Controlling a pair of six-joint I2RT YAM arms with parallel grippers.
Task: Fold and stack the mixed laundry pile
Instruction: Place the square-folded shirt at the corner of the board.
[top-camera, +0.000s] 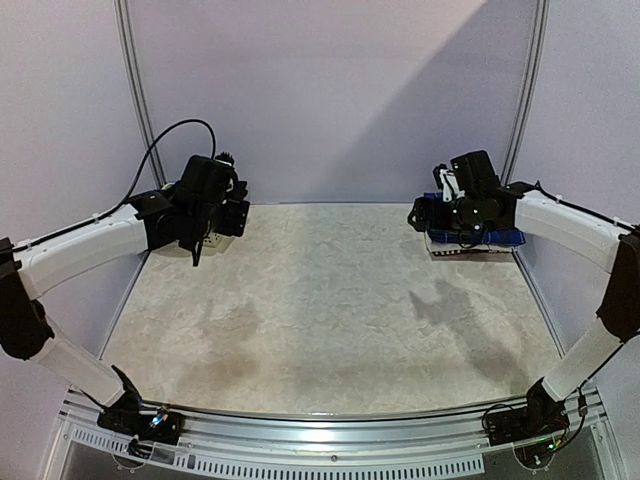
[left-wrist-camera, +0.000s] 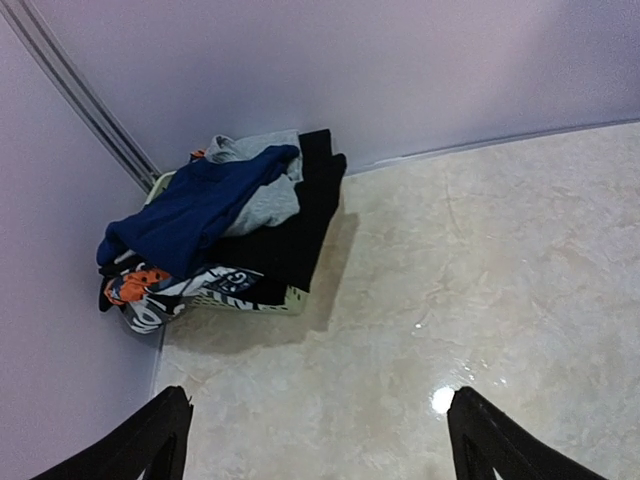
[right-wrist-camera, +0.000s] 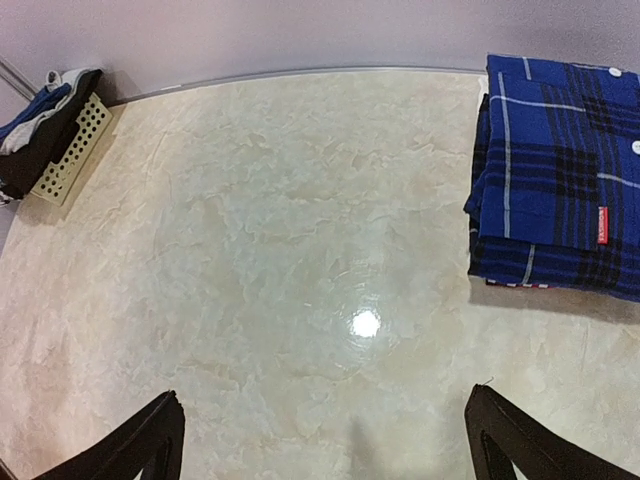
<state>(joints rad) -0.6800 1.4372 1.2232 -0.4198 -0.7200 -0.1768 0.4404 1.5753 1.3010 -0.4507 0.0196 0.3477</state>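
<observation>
The mixed laundry pile (left-wrist-camera: 215, 225) fills a small white slatted basket (left-wrist-camera: 262, 301) in the back left corner. A navy garment (left-wrist-camera: 195, 212) lies on top, over grey (left-wrist-camera: 268, 198) and black (left-wrist-camera: 300, 235) pieces. An orange-white piece (left-wrist-camera: 132, 286) hangs over the side. A folded blue-and-black plaid shirt (right-wrist-camera: 560, 170) tops a flat stack (top-camera: 500, 239) at the back right. My left gripper (left-wrist-camera: 320, 445) hovers open above bare table in front of the basket. My right gripper (right-wrist-camera: 325, 440) hangs open left of the stack. Both hold nothing.
Pale walls close the table (top-camera: 330, 320) at the back and both sides, with a metal rail (left-wrist-camera: 80, 95) in the left corner. The basket (right-wrist-camera: 65, 150) also shows far left in the right wrist view. A red-and-white striped edge (right-wrist-camera: 520, 286) peeks from under the plaid shirt.
</observation>
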